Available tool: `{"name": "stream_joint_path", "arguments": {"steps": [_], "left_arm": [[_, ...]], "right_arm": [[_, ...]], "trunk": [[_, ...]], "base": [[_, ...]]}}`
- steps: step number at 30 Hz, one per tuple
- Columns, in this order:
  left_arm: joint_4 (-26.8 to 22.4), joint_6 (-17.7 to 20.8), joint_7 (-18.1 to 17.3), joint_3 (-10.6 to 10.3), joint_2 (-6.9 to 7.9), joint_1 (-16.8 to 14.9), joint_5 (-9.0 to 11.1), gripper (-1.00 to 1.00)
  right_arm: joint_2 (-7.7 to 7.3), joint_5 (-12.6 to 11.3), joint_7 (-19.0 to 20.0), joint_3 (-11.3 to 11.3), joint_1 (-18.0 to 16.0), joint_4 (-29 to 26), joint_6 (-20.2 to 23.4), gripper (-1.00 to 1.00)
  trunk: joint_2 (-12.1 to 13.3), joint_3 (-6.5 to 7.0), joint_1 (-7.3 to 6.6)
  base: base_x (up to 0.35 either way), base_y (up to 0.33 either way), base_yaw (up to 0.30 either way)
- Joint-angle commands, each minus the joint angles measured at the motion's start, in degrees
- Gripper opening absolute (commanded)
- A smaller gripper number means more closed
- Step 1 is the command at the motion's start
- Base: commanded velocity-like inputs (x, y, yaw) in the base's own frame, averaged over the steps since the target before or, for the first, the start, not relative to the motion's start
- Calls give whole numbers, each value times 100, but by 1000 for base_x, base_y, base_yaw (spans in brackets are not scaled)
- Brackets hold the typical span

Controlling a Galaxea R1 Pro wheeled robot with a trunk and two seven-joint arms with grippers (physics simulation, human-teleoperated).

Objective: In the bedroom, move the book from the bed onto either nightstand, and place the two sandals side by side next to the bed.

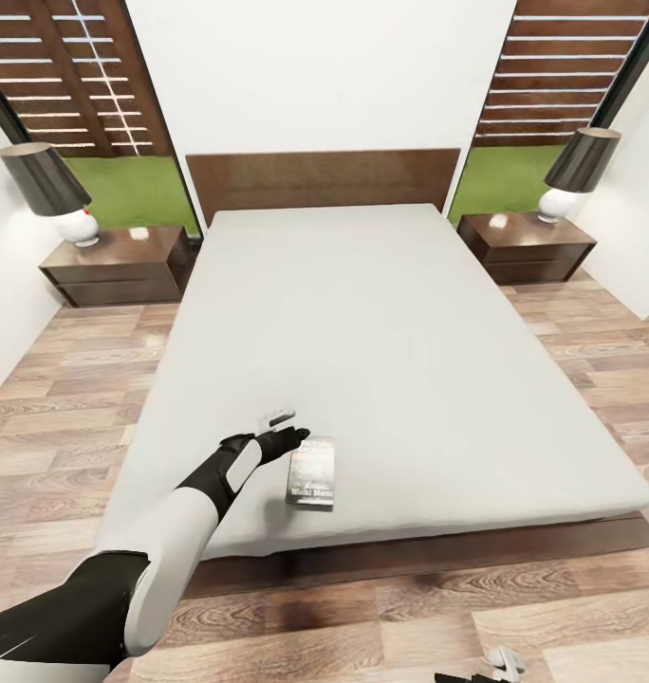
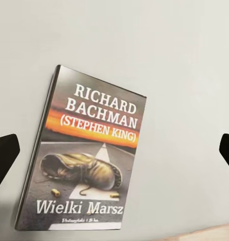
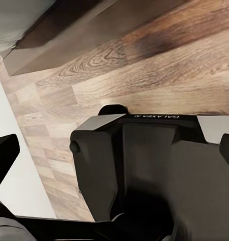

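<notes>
Left gripper (image 1: 285, 424) over near edge of bed (image 1: 400, 313), just left of book (image 1: 311, 471) — fingers spread wide, holding nothing. Book flat on mattress, cover up (image 2: 87, 155). Right gripper (image 3: 114, 155) low by robot base over wood floor (image 3: 159, 75) — jaws apart, empty. Nightstands (image 1: 116, 266) flank headboard, well apart from book.

The bed (image 1: 391, 313) stood on the wood-plank floor (image 1: 68, 379), its headboard against the white wall, its pale grey-white mattress bare except for one thing. The book (image 1: 311, 470) lay flat on the mattress near the foot edge, closer to the bed's left corner than its right, cover up; the left wrist view showed it (image 2: 87, 155) with "RICHARD BACHMAN" lettering. A nightstand (image 1: 116, 266) stood on the floor beside each head corner, the other (image 1: 528, 245) opposite, each carrying a lamp (image 1: 54, 190).
</notes>
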Motion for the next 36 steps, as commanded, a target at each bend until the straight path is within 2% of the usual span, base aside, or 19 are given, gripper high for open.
{"name": "stream_joint_path", "arguments": {"steps": [1, 36], "left_arm": [[-6, 31, -6, 13, -1, -2, 20, 100], [-6, 31, -6, 12, -1, -2, 20, 100]], "right_arm": [[0, -61, 29, 42, -7, 15, 27, 100], [-2, -61, 29, 42, -7, 15, 27, 100]], "trunk": [[-45, -23, 23], [-1449, -651, 792]], "base": [[0, 0, 0], [0, 0, 0]]}}
